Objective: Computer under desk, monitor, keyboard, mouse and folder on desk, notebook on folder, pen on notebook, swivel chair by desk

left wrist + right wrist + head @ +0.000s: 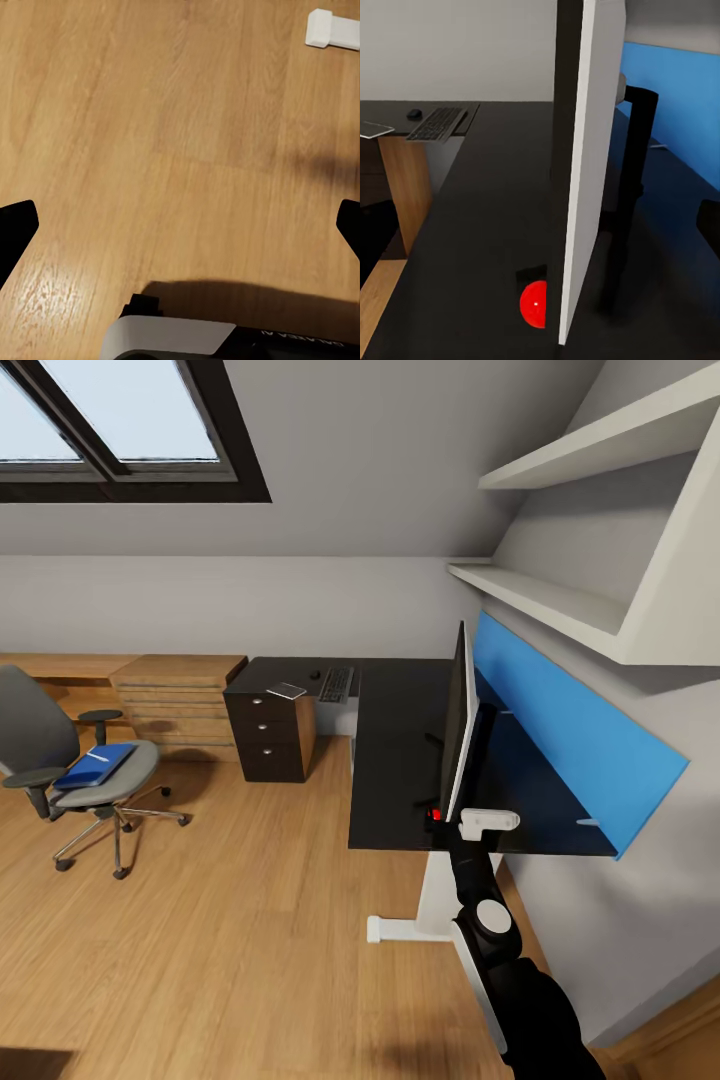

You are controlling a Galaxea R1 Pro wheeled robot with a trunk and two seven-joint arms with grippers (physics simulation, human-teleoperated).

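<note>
The right gripper (452, 822) straddles the near edge of the monitor (460, 725), which stands upright on the desk (400, 760); whether its fingers grip or stand apart I cannot tell. The step looks like settling the monitor. The left gripper (180, 225) hangs wide open above the floor (150, 112), while the folder (95, 765) waits on the swivel chair (60, 760) at far left.

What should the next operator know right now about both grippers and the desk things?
Left gripper: open, empty, over the wooden floor.
Right gripper: fingers apart, holding nothing, at the near edge of the wide white-backed monitor.
Done: the monitor stands on the black-topped desk.
Left: the slim dark grey keyboard lies at the desk's far end, apart from the monitor. The flat bright blue folder, with the thin white pen on it, lies on the grey swivel chair, away from the desk.
</note>
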